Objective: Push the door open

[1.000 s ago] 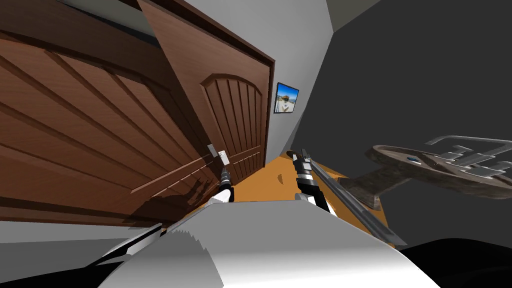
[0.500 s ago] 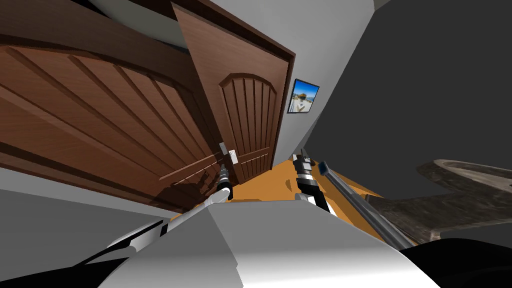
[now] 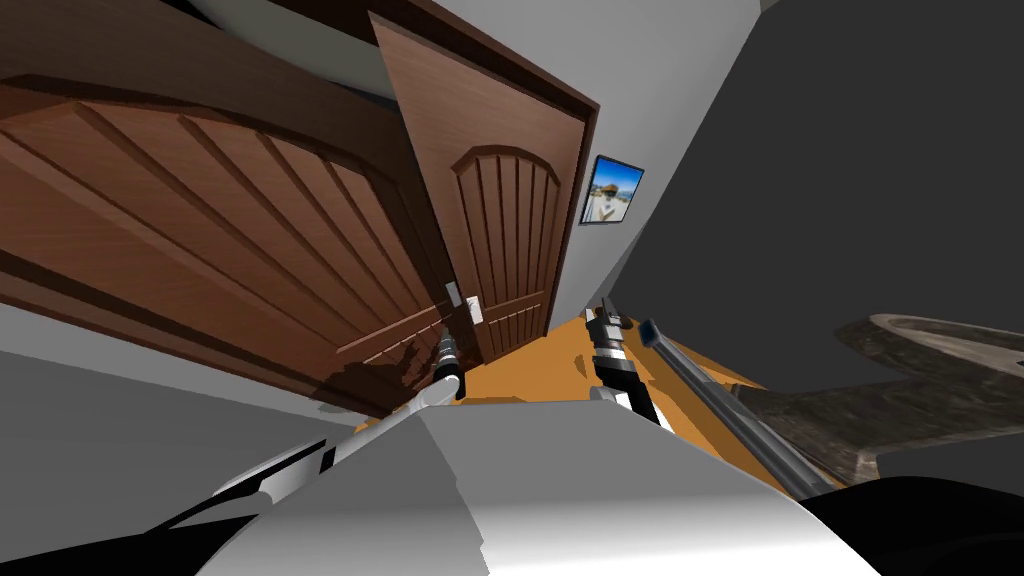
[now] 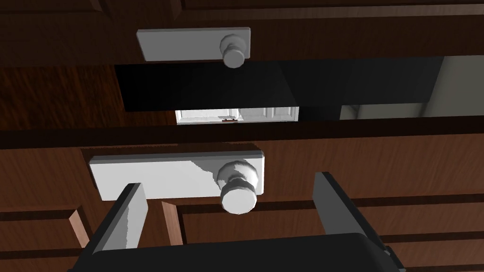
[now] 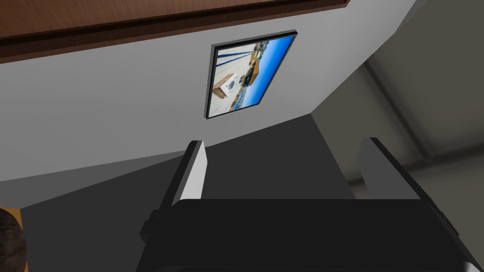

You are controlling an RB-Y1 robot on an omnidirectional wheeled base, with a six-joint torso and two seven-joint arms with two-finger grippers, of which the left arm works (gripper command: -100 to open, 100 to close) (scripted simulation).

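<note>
Head view, looking steeply down: a brown wooden double door [image 3: 300,220] stands right ahead of you, already ajar. The L gripper [image 3: 449,348] is raised to the seam btwn the two leaves, just below their small white handle plates. The R gripper [image 3: 604,322] hangs idle off to the right over the orange floor [image 3: 530,365], fingers apart, holding nothing.

L wrist view: the L gripper's fingers [image 4: 125,217] are spread wide and empty. Btwn them sits the near leaf's [image 4: 378,160] white plate [image 4: 156,177] w/ its round knob [image 4: 239,194]. Beyond that is a gap [image 4: 236,114] showing a bright strip w/ black area beside it, then the far leaf [image 4: 71,19] w/ its own plate and knob [image 4: 234,49]. Can't tell if the fingertips touch the wood yet.

Doing the push well, as I judge it:
- Press on flat panel beside the plate, not on the knob; a knob sitting btwn spread fingers could snag.
- Stay close to this free edge: most leverage, being farthest from the hinge side.
- Push square to the face and follow the leaf's arc as it swings, so the fingertips don't skid along the grooves.

Orientation: each leaf stands upright, long axis floor to ceiling; the slant in the head view is the camera's. The near leaf's face is turned toward the L gripper and its knob points straight out at it. The plate's long side runs across the line of the fingers.
</note>
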